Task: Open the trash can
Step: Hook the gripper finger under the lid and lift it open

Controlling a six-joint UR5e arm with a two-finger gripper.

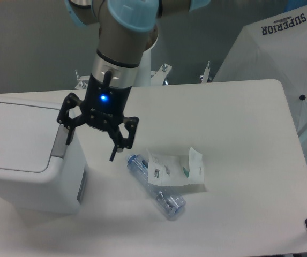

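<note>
Item: trash can (24, 155), white, boxy, at the left of the table (239, 118), part of it cut off by the picture's left edge. Lid flat and shut. Grey latch strip (62, 142) runs along the lid's right edge.

Item: my gripper (90, 143), fingers spread wide, holding nothing. One fingertip (68, 138) hangs at the latch strip; whether it touches I cannot tell from this view. The other fingertip (113, 156) hangs over bare table just right of the can.

Step in hand, as I judge it: pressing the latch so the lid springs up. Notes for doing it well:
- bring the near fingertip squarely onto the grey strip, not onto the white lid beside it;
- push straight down, so the can does not slide or tip leftward;
- lift away promptly, leaving the lid room to swing.

Item: plastic bottle (156, 190), lying on its side, right of the can and apart from it. Item: white packet (176, 170), resting on the bottle.

Room: bare tabletop between can and bottle allows descent and retreat; the outer finger should stay above the bottle. Table's far edge lies behind my arm; the right half is open.
</note>
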